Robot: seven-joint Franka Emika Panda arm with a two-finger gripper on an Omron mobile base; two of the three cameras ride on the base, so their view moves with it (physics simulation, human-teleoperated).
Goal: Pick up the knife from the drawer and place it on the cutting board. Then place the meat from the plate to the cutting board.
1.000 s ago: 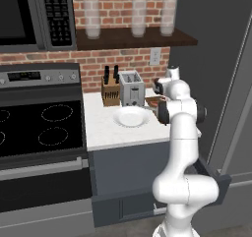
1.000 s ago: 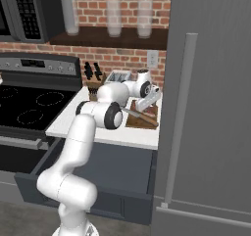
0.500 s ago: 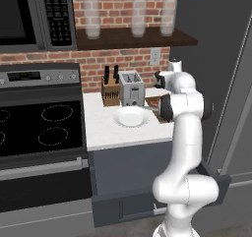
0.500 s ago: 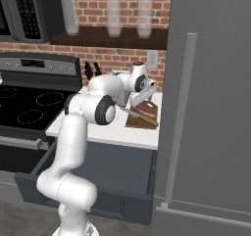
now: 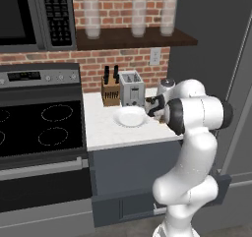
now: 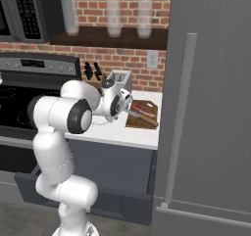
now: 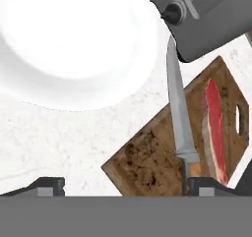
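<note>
In the hand view the cutting board (image 7: 197,137) runs on a slant across the lower right of the frame, and both task things already lie on it: the meat (image 7: 215,128) stretches along the board's right side beside the small hole, and the knife (image 7: 181,118) lies just left of it, its handle at the bottom of the frame and its blade pointing up and overhanging the board toward the toaster (image 7: 211,14) in the upper right corner. Knife and meat lie side by side and apart, which fits two separate placements rather than a stack. The plate (image 7: 74,39) fills the upper left, bare, so the meat has evidently left it. The end effector (image 7: 120,184) has its fingertips (image 7: 47,184) set wide apart at the bottom edge with nothing between them; one tip sits right by the knife handle, though I cannot tell whether it touches. In the right base view the board (image 6: 142,115) lies on the white surface (image 6: 132,134) right of centre, with the drawer (image 6: 83,193) standing open at the lower left. Judging by this, the task looks still in progress.
</note>
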